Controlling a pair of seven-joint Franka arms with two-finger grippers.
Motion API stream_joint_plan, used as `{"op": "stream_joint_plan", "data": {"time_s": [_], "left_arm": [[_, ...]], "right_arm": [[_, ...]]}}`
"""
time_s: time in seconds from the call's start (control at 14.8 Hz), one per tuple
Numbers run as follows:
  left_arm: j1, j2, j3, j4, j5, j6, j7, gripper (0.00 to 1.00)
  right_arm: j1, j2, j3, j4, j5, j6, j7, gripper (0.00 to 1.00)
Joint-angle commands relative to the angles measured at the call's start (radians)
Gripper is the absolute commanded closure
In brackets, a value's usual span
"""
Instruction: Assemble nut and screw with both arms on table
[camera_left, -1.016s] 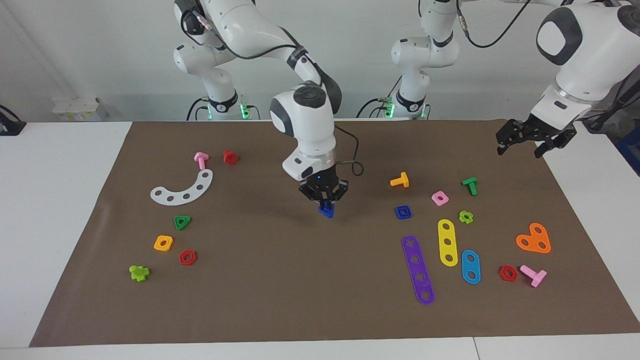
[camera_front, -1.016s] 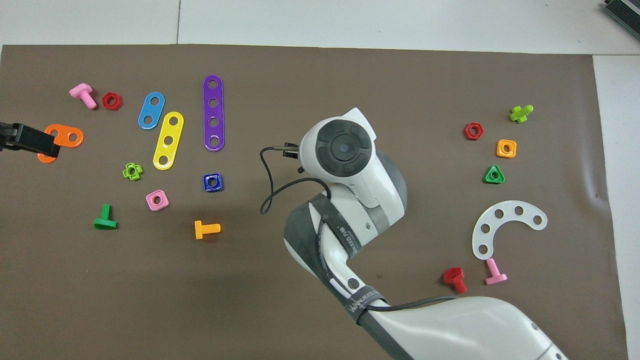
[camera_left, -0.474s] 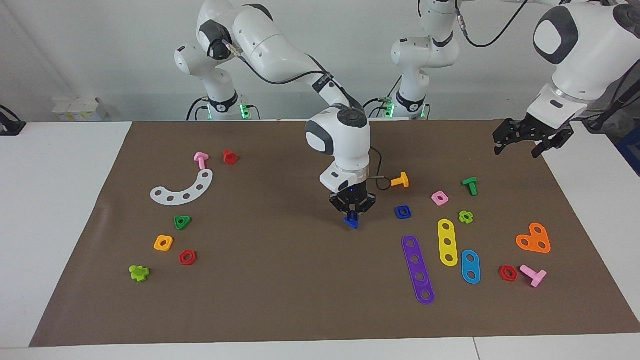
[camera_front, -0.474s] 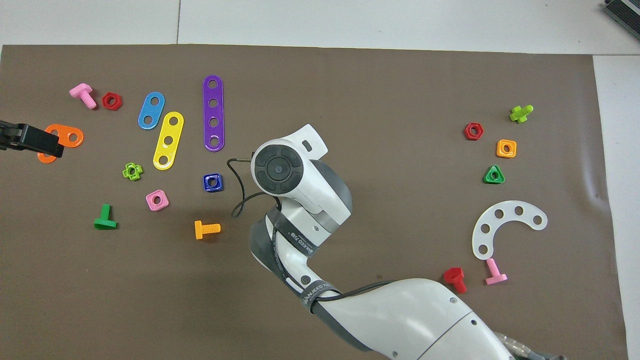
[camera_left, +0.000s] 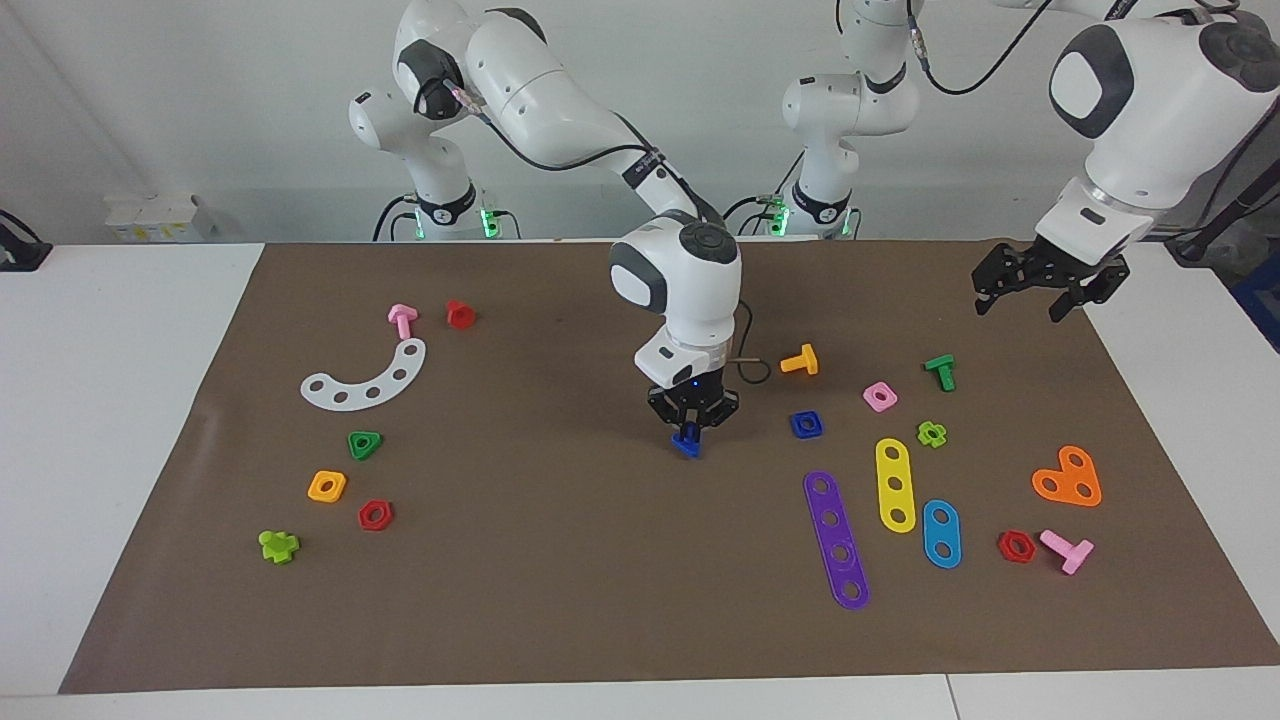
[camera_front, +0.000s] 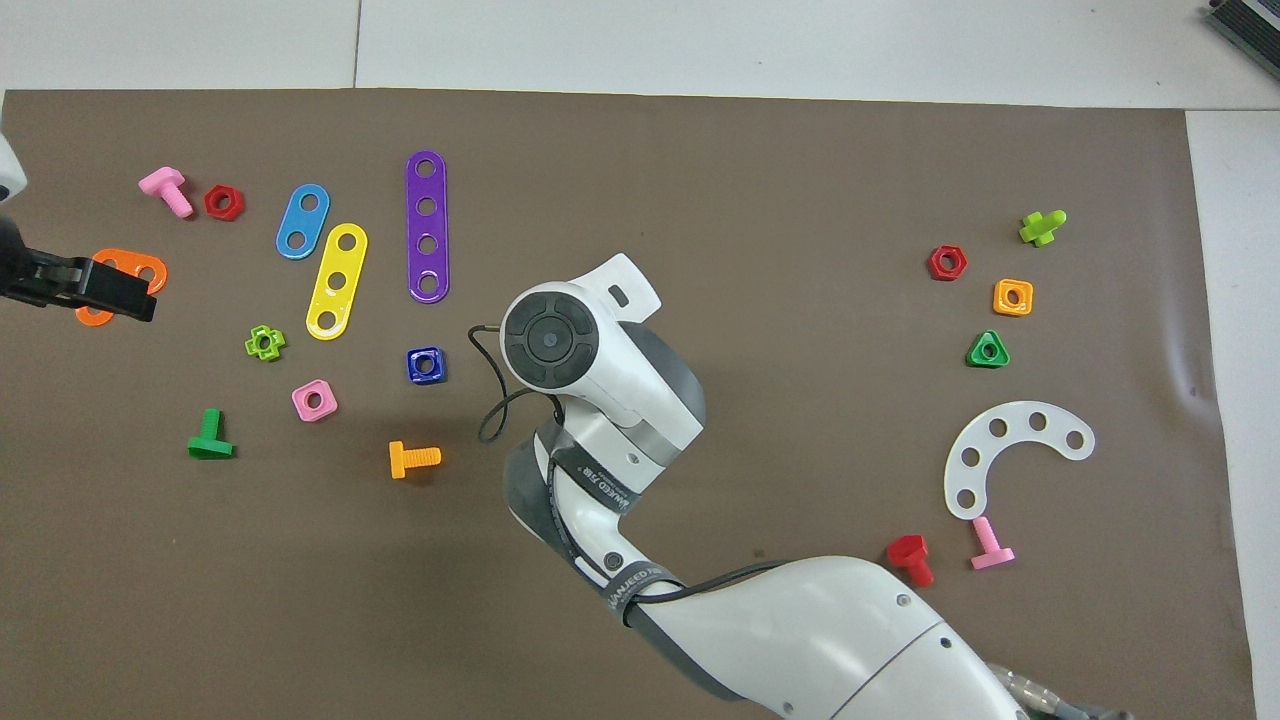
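Observation:
My right arm reaches to the middle of the brown mat (camera_left: 560, 560). Its gripper (camera_left: 690, 426) points straight down and is shut on the blue screw (camera_left: 687, 442), held low over the mat. In the overhead view the arm's wrist (camera_front: 550, 340) hides this gripper and the screw. The blue square nut (camera_left: 806, 424) lies flat on the mat beside the screw, toward the left arm's end, a short gap away; it also shows in the overhead view (camera_front: 426, 365). My left gripper (camera_left: 1017, 306) hangs open and empty, high over the mat's corner at the left arm's end.
Close to the nut lie an orange bolt (camera_left: 800, 360), a pink square nut (camera_left: 880, 396), a green bolt (camera_left: 940, 371) and purple (camera_left: 836, 540) and yellow (camera_left: 895, 485) strips. A white curved plate (camera_left: 365, 378) and several small parts lie toward the right arm's end.
My right gripper carried the blue screw toward the nut, then eased back slightly. My left gripper drifted a little toward the table's middle.

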Motion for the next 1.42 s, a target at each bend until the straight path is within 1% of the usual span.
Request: {"op": "stream_joint_plan", "data": {"time_s": [0.0,0.14,0.27,0.34,0.41,0.47,0.54,0.61,0.81,0.88,1.02,1.15,1.35], "left_arm": [[-0.063,-0.021,0.006,-0.057,-0.001,0.033,-0.098,0.05],[-0.101,0.019,0.006,-0.053,-0.024,0.055,-0.176,0.05],[-0.14,0.052,0.006,-0.056,-0.035,0.102,-0.245,0.05],[-0.16,0.072,0.006,-0.056,-0.047,0.128,-0.276,0.05],[-0.171,0.088,0.006,-0.06,-0.062,0.169,-0.302,0.06],[-0.178,0.094,0.005,-0.08,-0.075,0.223,-0.311,0.07],[-0.181,0.095,0.006,-0.103,-0.096,0.26,-0.313,0.07],[-0.184,0.105,0.006,-0.126,-0.104,0.3,-0.316,0.07],[-0.232,0.17,0.006,-0.18,-0.104,0.418,-0.415,0.11],[-0.24,0.189,0.006,-0.2,-0.102,0.458,-0.42,0.12],[-0.249,0.213,0.008,-0.235,-0.101,0.512,-0.422,0.13],[-0.278,0.255,0.009,-0.254,-0.101,0.536,-0.433,0.15],[-0.293,0.25,0.009,-0.323,-0.09,0.579,-0.43,0.19]], "right_arm": [[-0.004,-0.016,0.005,-0.041,-0.016,0.062,0.018,1.0],[-0.004,-0.022,0.005,-0.074,-0.016,0.097,0.018,1.0],[-0.004,-0.034,0.005,-0.12,-0.016,0.134,0.019,1.0],[-0.004,-0.039,0.005,-0.122,-0.016,0.131,0.018,0.8],[-0.004,-0.039,0.005,-0.114,-0.019,0.116,0.018,0.09],[-0.003,-0.04,0.003,-0.107,-0.025,0.099,0.016,0.0],[-0.01,-0.048,0.002,-0.103,-0.028,0.091,0.013,0.0],[-0.018,-0.077,-0.001,-0.108,-0.027,0.082,0.007,0.0],[-0.076,-0.184,-0.003,-0.119,-0.027,0.002,-0.014,0.0],[-0.098,-0.224,-0.003,-0.12,-0.024,-0.033,-0.04,0.0],[-0.171,-0.293,-0.001,-0.122,-0.011,-0.111,-0.124,0.0],[-0.248,-0.348,0.0,-0.128,-0.008,-0.183,-0.223,0.0],[-0.367,-0.427,0.0,-0.128,0.048,-0.291,-0.364,0.0]]}}
